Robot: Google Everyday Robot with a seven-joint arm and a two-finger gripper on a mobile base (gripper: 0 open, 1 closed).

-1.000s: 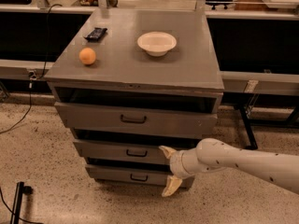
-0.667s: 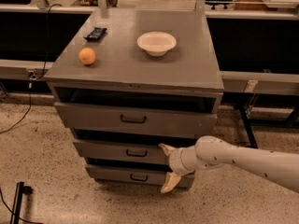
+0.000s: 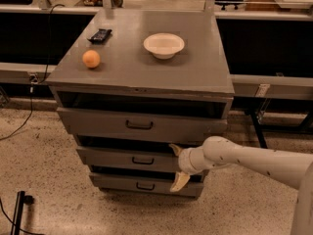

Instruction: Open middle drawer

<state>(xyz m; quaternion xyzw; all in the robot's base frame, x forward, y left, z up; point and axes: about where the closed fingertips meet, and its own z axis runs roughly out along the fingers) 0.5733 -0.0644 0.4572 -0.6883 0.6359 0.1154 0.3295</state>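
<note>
The grey cabinet has three stacked drawers. The middle drawer (image 3: 122, 157) has a medium-height flat front with a small black bar handle (image 3: 143, 160) at its centre. A dark gap shows above its front. My gripper (image 3: 176, 165) is open at the right part of this front, to the right of the handle. One pale finger (image 3: 174, 149) is at the drawer's upper edge. The other finger (image 3: 179, 181) reaches down over the gap towards the bottom drawer. My white arm (image 3: 244, 159) comes in from the right.
The tall top drawer (image 3: 98, 124) sits above and the slim bottom drawer (image 3: 122, 182) below. On the cabinet top (image 3: 195, 72) are an orange (image 3: 91, 58), a white bowl (image 3: 164, 45) and a black object (image 3: 100, 35). Dark benches stand behind, with speckled floor and cables at the left.
My gripper has moved a little towards the drawer fronts, still open. The drawers and the things on top have not moved.
</note>
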